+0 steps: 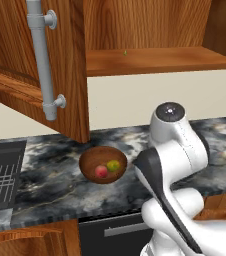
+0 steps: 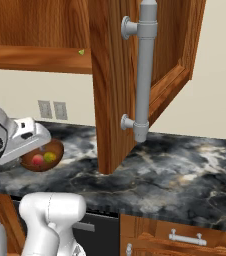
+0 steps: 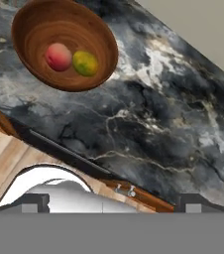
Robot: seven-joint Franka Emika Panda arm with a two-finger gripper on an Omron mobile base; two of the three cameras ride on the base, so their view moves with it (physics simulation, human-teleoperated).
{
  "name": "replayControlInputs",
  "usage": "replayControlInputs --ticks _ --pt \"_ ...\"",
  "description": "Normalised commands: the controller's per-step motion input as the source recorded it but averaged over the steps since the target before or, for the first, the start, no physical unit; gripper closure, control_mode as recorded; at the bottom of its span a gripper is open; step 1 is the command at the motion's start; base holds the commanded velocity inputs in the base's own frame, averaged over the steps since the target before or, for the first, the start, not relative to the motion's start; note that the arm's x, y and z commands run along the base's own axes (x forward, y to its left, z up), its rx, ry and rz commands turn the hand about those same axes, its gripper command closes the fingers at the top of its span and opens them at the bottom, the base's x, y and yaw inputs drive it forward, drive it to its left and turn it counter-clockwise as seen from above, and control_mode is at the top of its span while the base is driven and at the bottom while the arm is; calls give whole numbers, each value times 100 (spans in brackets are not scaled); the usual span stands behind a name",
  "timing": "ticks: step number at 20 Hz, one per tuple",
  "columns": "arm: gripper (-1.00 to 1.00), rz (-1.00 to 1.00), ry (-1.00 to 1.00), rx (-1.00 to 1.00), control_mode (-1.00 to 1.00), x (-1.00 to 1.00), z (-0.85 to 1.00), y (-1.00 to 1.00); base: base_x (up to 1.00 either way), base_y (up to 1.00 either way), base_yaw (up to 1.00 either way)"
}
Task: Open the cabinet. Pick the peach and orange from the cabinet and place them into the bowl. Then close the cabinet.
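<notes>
- Both fruits sit in the bowl (image 1: pixel 103 164) on the desk (image 1: pixel 50 165): peach (image 1: pixel 101 171) on the left, orange (image 1: pixel 113 165) just right of it, touching or nearly so.
- So I judge the picking is done; what's left is closing the cabinet (image 1: pixel 150 60), whose doors hang open.
- In the left base view the left door (image 1: pixel 15 60) swings out toward me, its long grey bar handle (image 1: pixel 44 65) upright and facing near.
- In the right base view the right door (image 2: pixel 116 85) stands out the same way, its bar handle (image 2: pixel 144 75) on the near face.
- Handling guess: the doors are stiff, rigid wood on hinges, fairly light to swing; they should move with a steady push on the panel.
- The metal bars look smooth and slippery; I'd take one mid-length between its two mounts, or just push flat on the door face near the free edge.
- A tiny green speck lies on the shelf (image 1: pixel 160 59); can't tell what it is.
- Arm is folded low and near the base, elbow up, right of the bowl, hand tilted down at the desk.
- Hand view looks at the bowl from above and to one side.
- Gripper (image 3: pixel 112 198) jaws are spread wide with nothing between them.
</notes>
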Motion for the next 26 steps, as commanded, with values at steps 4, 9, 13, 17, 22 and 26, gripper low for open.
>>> replayControlInputs --ticks 4,9,13,17,22,26 --pt "-100 0 -7 0 -100 -49 67 -25 0 0 0" --pt "-100 0 -10 0 -100 -50 69 -24 0 0 0" --pt "-100 0 -13 0 -100 -53 63 -20 0 0 0" --pt "-100 0 -17 0 -100 -56 49 -5 0 0 0" --pt "-100 0 -16 0 -100 -63 53 -11 0 0 0" --pt "-100 0 -14 0 -100 -61 51 -17 0 0 0"
